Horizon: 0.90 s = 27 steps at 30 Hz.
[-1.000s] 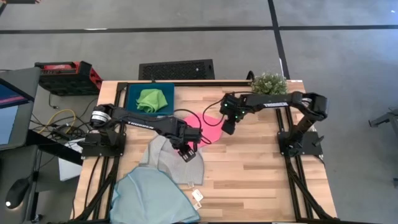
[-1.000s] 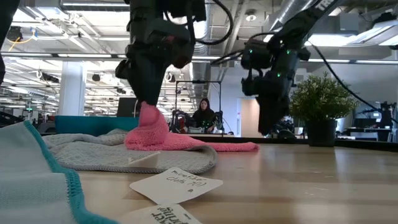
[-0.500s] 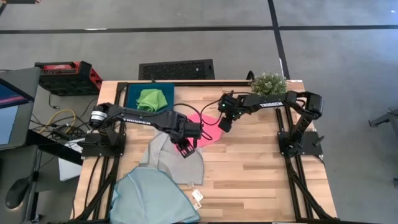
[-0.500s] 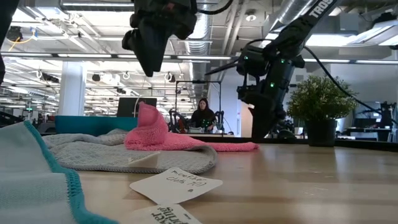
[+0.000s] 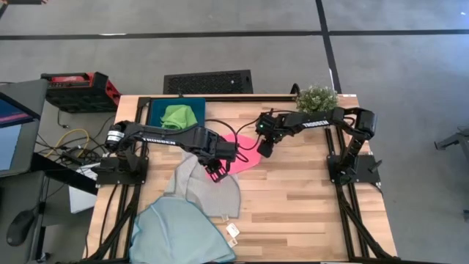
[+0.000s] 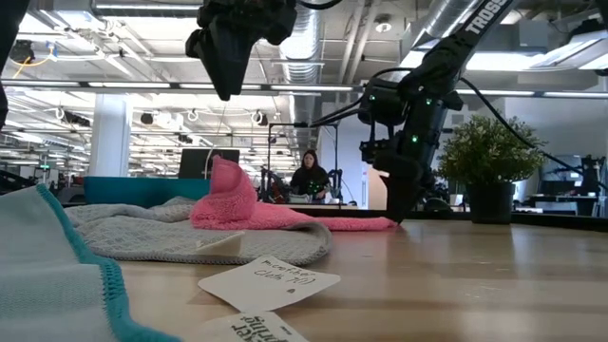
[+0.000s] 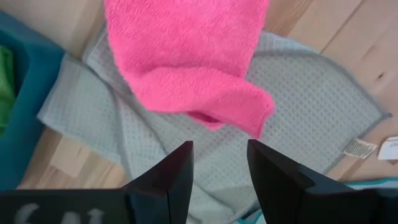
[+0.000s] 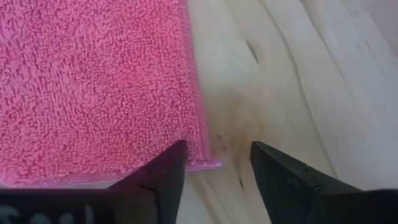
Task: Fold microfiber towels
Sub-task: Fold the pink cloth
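Your wooden slatted worktop sits in an open office hall, with a person seated far behind it in the low view. Nearest the camera edge lie the light blue waffle-weave cloth and some white paper tags, well clear of both arms. Beyond them the pale grey waffle-weave cloth spreads beneath and ahead of your left end effector, which hangs raised off the cloths with its fingers apart and nothing between them. Directly under it, one bunched corner of the bright pink terry microfiber towel rests on the grey one.

You appear to be early in folding the pink towel: it lies rumpled, not yet squared. Your right end effector is down at the towel's far corner, fingers apart and straddling the hem, not yet closed. The next move likely calls for pinching that corner cleanly, without catching bare wood.

Farther off, the bright green crumpled cloth sits on the dark teal rectangular tray, behind the left arm. A small potted plant stands at the far edge, beside the right arm.
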Each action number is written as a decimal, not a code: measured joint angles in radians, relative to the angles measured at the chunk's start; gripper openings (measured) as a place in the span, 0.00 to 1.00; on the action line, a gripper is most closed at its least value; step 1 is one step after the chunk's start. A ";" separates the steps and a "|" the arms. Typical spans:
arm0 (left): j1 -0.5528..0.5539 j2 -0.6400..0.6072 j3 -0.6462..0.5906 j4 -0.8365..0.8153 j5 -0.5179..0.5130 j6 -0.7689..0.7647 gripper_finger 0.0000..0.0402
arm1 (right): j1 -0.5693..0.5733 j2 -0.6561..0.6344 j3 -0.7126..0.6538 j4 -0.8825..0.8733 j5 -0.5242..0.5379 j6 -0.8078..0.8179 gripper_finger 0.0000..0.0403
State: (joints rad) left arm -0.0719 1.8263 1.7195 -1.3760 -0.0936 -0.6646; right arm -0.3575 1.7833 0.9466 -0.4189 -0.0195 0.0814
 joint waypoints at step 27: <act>0.140 0.004 -0.007 0.183 0.069 0.350 0.29 | 0.213 -0.353 -0.006 -0.232 -0.008 -0.172 0.01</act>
State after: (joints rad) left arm 0.0685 1.8301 1.7126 -1.1932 -0.0244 -0.3144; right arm -0.1450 1.4302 0.9401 -0.6514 -0.0273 -0.0902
